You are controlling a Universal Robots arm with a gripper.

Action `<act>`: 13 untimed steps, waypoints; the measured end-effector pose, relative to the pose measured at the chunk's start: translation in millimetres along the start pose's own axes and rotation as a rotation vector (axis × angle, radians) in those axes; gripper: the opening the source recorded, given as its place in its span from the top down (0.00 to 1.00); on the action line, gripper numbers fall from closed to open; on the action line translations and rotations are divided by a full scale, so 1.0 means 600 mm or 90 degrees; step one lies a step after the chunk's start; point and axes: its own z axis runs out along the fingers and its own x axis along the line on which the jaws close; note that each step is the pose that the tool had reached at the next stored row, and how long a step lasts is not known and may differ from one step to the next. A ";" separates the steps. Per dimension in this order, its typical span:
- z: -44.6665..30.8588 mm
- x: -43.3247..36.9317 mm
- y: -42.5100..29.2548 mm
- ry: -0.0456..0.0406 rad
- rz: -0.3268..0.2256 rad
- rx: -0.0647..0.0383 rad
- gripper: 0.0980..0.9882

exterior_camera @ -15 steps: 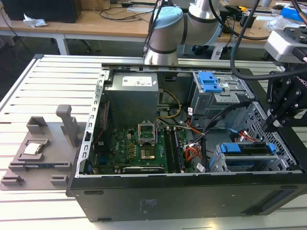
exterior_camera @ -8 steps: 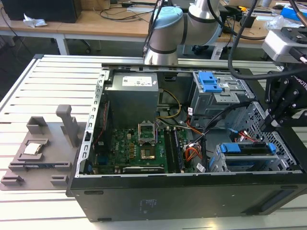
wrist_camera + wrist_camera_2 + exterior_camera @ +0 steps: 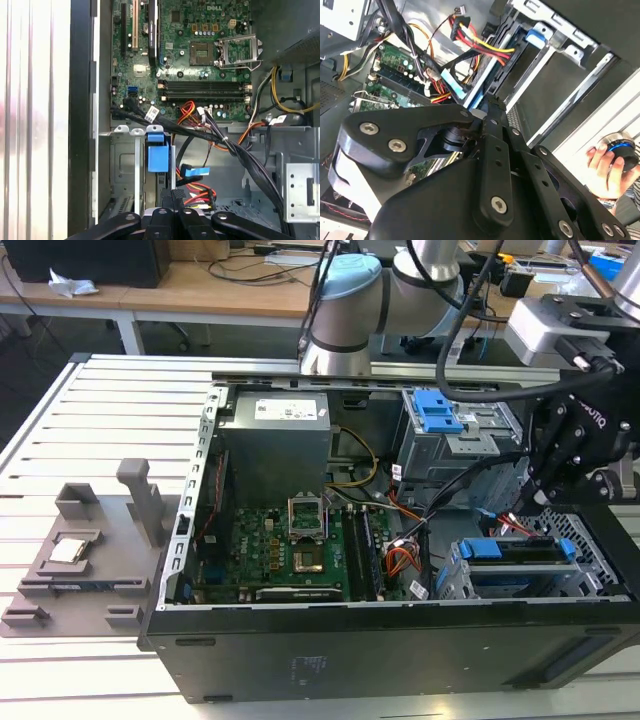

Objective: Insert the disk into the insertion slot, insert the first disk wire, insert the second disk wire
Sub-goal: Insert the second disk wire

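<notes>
An open black computer case [image 3: 400,660] lies on a slatted metal table [image 3: 110,410], with a green motherboard [image 3: 270,550] inside, an open silver CPU socket [image 3: 305,535] near the board's middle and a silver power supply [image 3: 275,430] beside it. In the far corner stands a tall grey cage [image 3: 470,445] carrying a blue tab [image 3: 437,410]. On the exterior view's left of the case rests a grey fixture plate [image 3: 110,562] holding a small square chip [image 3: 68,550], and wooden desks [image 3: 200,285] stand beyond the table

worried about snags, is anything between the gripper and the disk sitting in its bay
Yes: loose wires. In the exterior view the red wire bundle crosses between the gripper and the disk, which lies in the insertion slot.
</notes>
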 end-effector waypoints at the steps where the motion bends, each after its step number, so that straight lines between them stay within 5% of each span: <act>1: 0.000 0.000 0.008 0.0001 0.000 0.000 0.99; 13: 0.005 -0.005 0.042 0.0001 0.000 0.000 0.99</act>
